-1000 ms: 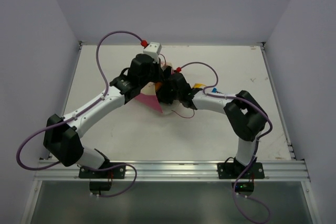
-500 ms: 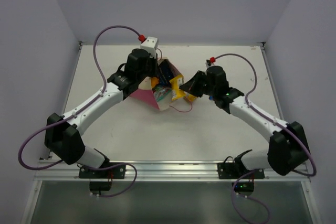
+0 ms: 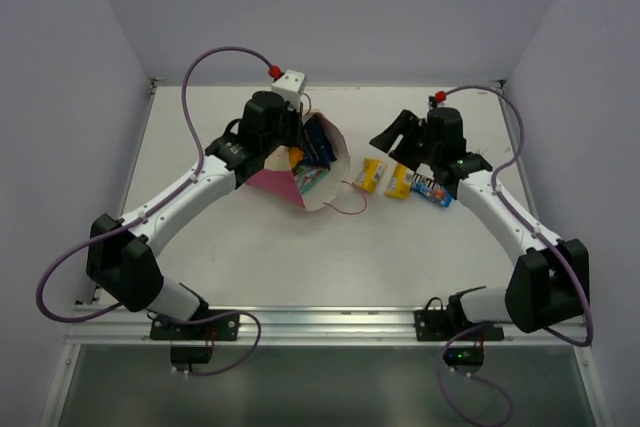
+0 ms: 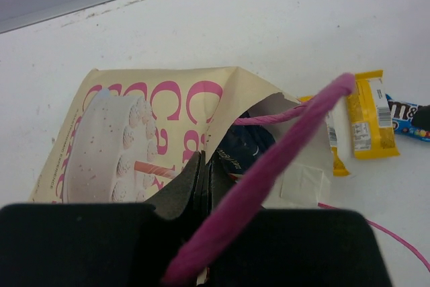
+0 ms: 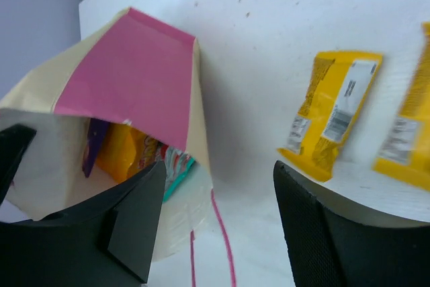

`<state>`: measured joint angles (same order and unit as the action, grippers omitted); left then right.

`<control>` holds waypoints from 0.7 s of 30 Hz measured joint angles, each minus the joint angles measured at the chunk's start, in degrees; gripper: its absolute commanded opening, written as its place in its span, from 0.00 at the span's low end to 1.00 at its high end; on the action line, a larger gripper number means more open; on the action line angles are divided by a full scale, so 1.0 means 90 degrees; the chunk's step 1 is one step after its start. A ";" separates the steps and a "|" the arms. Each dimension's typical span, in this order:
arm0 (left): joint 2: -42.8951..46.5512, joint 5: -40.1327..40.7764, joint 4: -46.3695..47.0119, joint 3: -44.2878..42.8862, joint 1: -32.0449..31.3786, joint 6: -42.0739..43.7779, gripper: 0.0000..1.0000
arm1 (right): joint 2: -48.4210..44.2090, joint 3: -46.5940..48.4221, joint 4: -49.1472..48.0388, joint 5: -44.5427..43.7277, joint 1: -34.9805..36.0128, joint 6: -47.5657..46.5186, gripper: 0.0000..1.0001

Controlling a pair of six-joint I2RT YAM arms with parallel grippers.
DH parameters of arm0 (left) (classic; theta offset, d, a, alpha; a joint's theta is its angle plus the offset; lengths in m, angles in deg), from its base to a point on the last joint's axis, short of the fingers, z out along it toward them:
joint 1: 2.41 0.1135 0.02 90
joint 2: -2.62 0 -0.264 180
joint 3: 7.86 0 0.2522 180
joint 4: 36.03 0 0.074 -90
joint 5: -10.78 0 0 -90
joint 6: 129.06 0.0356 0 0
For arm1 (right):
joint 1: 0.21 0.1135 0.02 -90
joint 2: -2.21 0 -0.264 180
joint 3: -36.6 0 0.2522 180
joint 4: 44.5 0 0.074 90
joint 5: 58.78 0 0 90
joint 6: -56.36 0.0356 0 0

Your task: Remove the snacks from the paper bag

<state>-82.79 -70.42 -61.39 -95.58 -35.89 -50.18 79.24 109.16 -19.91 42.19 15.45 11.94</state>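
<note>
The paper bag [image 3: 297, 179] lies tipped with its mouth toward the right. My left gripper [image 3: 292, 150] is shut on the bag's upper rim [image 4: 208, 166]. A pink cord handle [image 4: 282, 159] crosses the left wrist view. Inside the paper bag [image 5: 134, 75] I see an orange-yellow packet [image 5: 124, 152], a purple one [image 5: 93, 142], a green one [image 5: 178, 167] and a dark blue one [image 4: 243, 147]. On the table lie two yellow snacks [image 3: 372, 175] [image 3: 400, 183] and a blue one [image 3: 433, 191]. My right gripper [image 3: 390, 139] [image 5: 215, 213] hangs open and empty above them.
The bag's second pink cord [image 3: 348, 209] trails on the white table [image 3: 200, 107] in front of its mouth. Grey walls close in the table at the back and on both sides. A metal rail [image 3: 330, 322] runs along the near edge.
My right gripper drew a yellow packet out of the bag, carried it right, let it go on the table and opened. The left gripper kept its grip on the bag rim.
</note>
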 measured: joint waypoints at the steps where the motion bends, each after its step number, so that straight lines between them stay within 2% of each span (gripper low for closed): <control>1: 0.0000 -0.0029 -0.0007 0.0000 0.0002 0.0000 0.00 | 0.0019 -0.0024 -0.0005 0.0019 0.0119 0.0012 0.68; 7: 0.0000 -0.0151 -0.0095 -0.0034 0.0010 0.0002 0.00 | 0.0194 -0.0029 -0.0882 0.0005 0.1591 0.0563 0.63; 10: 0.0000 -0.0170 -0.0197 -0.0085 0.0010 0.0022 0.00 | 0.0818 0.0197 -0.1387 -0.0087 0.2108 0.0903 0.63; 15: -0.0022 -0.0172 -0.0338 -0.0168 0.0010 0.0032 0.00 | 0.2305 0.0855 -0.1819 -0.0221 0.2531 0.1299 0.63; 21: -0.0061 -0.0236 -0.0398 -0.0189 0.0010 0.0027 0.00 | 0.3439 0.1428 -0.2098 -0.0216 0.2815 0.1547 0.53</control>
<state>-83.33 -72.54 -64.97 -97.28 -35.80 -49.94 110.19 122.01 -38.80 40.24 40.78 25.86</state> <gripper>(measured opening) 0.016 0.572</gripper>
